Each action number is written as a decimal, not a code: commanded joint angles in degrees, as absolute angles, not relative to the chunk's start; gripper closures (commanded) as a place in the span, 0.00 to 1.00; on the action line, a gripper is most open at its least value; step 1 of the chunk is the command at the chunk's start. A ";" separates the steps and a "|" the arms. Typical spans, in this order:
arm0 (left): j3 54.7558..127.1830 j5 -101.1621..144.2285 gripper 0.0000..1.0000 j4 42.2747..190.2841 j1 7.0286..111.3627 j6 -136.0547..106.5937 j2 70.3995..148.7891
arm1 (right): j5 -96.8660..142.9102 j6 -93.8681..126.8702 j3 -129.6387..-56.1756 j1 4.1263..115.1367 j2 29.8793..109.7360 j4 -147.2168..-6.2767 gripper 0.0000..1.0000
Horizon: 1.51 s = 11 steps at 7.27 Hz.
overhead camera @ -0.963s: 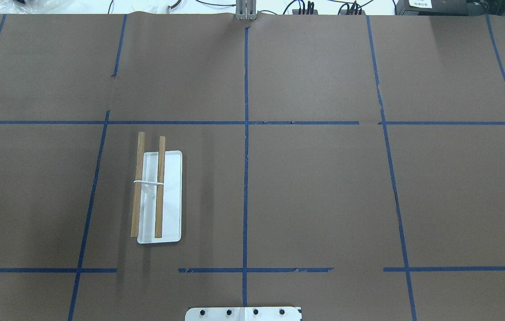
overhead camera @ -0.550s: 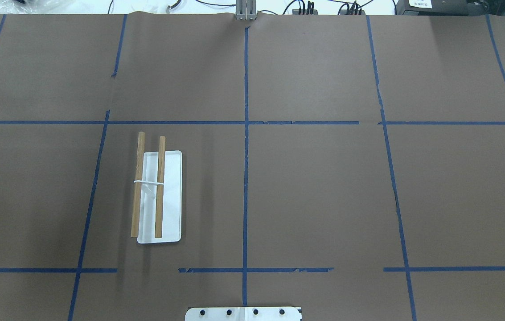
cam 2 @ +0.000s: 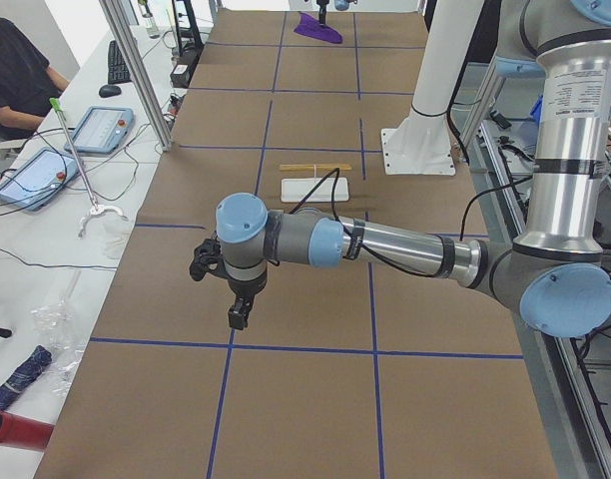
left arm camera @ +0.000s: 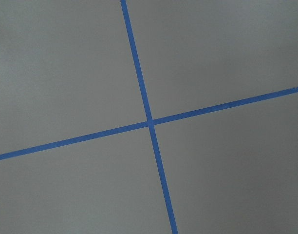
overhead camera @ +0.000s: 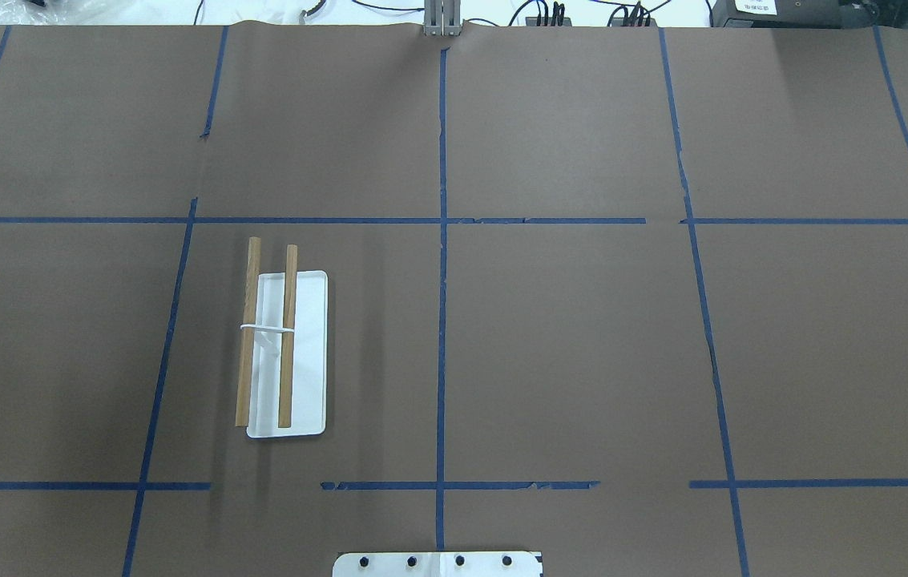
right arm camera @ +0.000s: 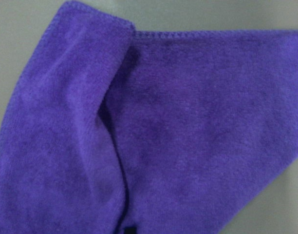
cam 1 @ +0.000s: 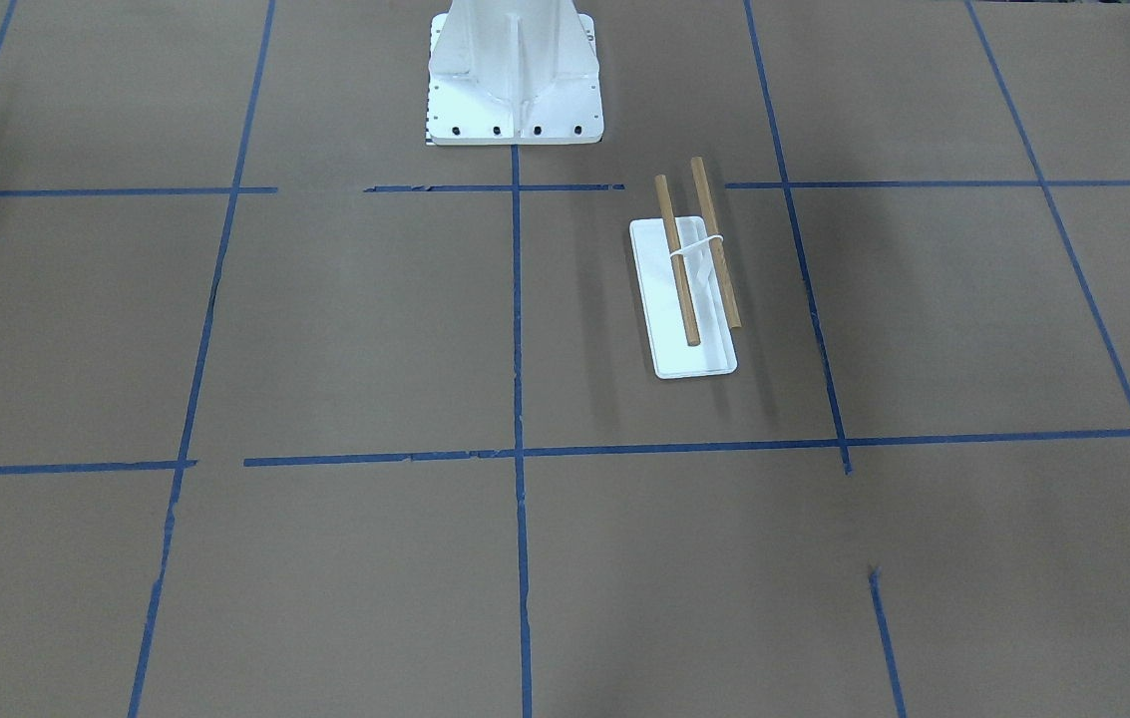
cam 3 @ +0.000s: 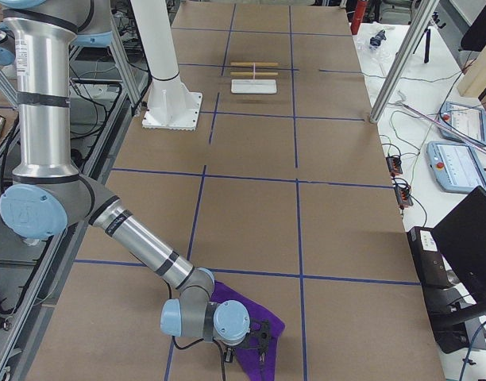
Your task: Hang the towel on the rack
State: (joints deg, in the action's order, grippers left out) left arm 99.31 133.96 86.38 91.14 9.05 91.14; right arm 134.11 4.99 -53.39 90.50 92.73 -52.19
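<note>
The rack [overhead camera: 285, 353] has two wooden dowels on a white support over a white tray base. It stands left of centre in the overhead view and is bare; it also shows in the front view [cam 1: 689, 269]. The purple towel [cam 3: 247, 321] lies crumpled on the table at the right end and fills the right wrist view [right arm camera: 163, 136]. My right gripper [cam 3: 263, 341] hangs low, just over the towel; I cannot tell if it is open or shut. My left gripper [cam 2: 238, 317] hovers above bare table near the left end, pointing down; I cannot tell its state.
The white robot pedestal [cam 1: 515, 70] stands at the table's near edge, middle. Blue tape lines [left arm camera: 149, 122] grid the brown table cover. A person [cam 2: 16, 70], tablets and cables sit beside the table on the far side. Aluminium posts [cam 3: 402, 63] stand at that edge.
</note>
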 commanded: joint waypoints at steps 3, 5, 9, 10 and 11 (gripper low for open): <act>99.23 134.03 0.00 86.31 91.14 9.05 91.23 | 133.95 4.57 -55.80 90.53 92.72 -52.21 1.00; 99.14 134.12 0.00 86.31 91.14 9.05 91.23 | 135.26 4.57 -64.20 91.49 93.68 -52.90 1.00; 99.49 133.95 0.00 86.48 91.14 9.05 91.23 | 137.73 5.97 -80.39 96.24 89.76 -53.09 1.00; 100.10 133.95 0.00 86.48 91.06 9.05 91.93 | 137.72 8.67 -81.38 94.06 86.26 -52.91 1.00; 101.41 134.21 0.00 86.92 91.05 9.05 92.02 | 137.46 12.53 -81.73 89.87 82.39 -52.65 1.00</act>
